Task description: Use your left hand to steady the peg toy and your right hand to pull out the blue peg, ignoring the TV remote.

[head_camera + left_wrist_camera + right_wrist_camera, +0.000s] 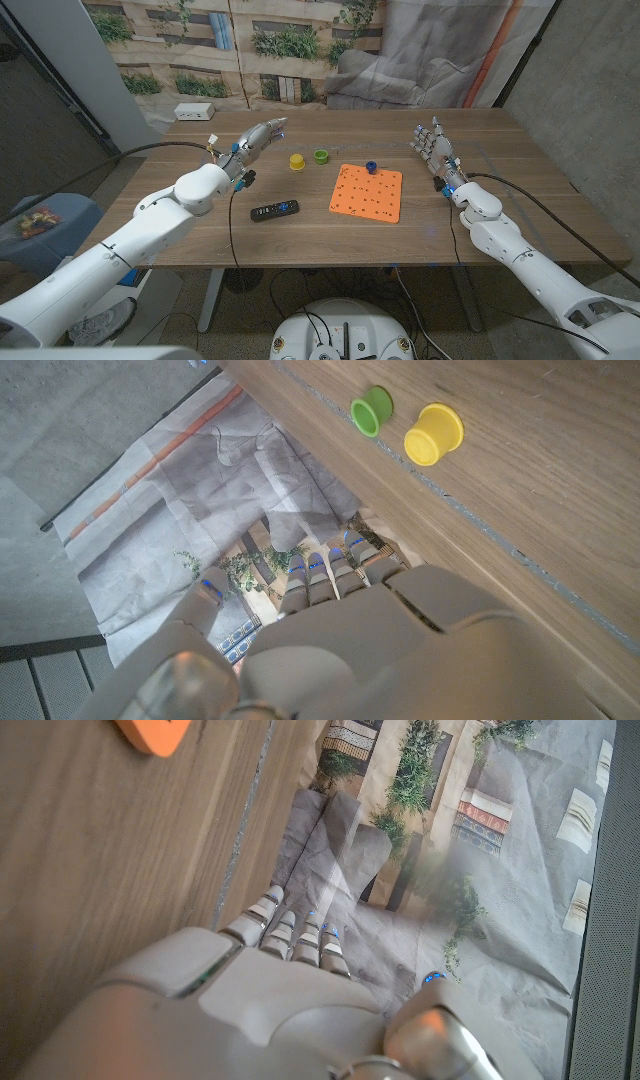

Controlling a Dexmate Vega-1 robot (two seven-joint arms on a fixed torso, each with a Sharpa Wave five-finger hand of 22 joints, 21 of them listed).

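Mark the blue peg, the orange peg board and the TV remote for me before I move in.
blue peg (371, 167): head view, on its top, at the board's far edge.
orange peg board (366, 192): head view, on the middle of its holed face.
TV remote (274, 211): head view, on the middle of its black body.

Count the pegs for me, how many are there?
3. The blue peg stands in the orange board's far edge. The yellow peg and green peg sit loose on the table, left of the board.
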